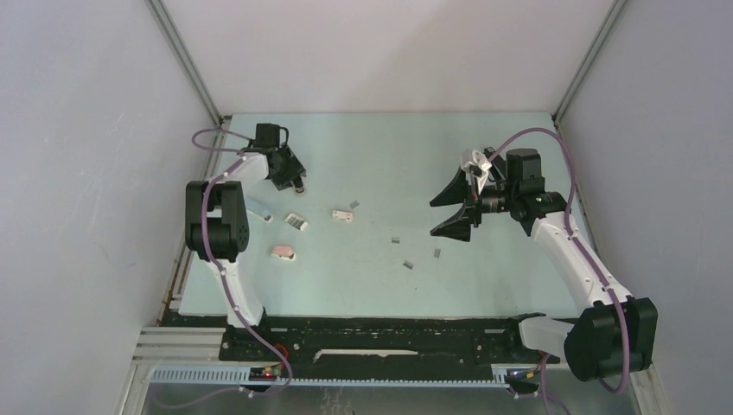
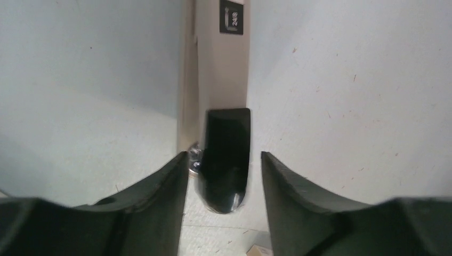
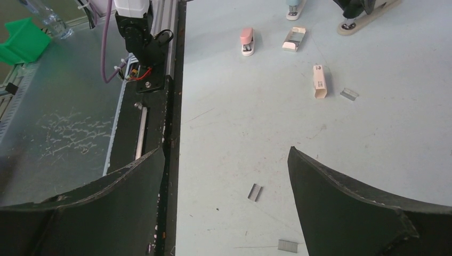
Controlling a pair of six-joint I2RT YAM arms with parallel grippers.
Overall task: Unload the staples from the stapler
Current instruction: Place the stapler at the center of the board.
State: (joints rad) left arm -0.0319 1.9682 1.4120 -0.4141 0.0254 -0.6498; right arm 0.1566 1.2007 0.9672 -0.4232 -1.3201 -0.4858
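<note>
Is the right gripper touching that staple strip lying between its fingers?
Apart. The right wrist view shows bare table between the staple strip and both fingers.

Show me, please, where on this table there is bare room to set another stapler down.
Bare: the far middle of the table, between the left gripper at the stapler and the open right gripper; also the near strip along the front edge. Crowded: the middle band, with two small boxes, a pink stapler and scattered staples.
</note>
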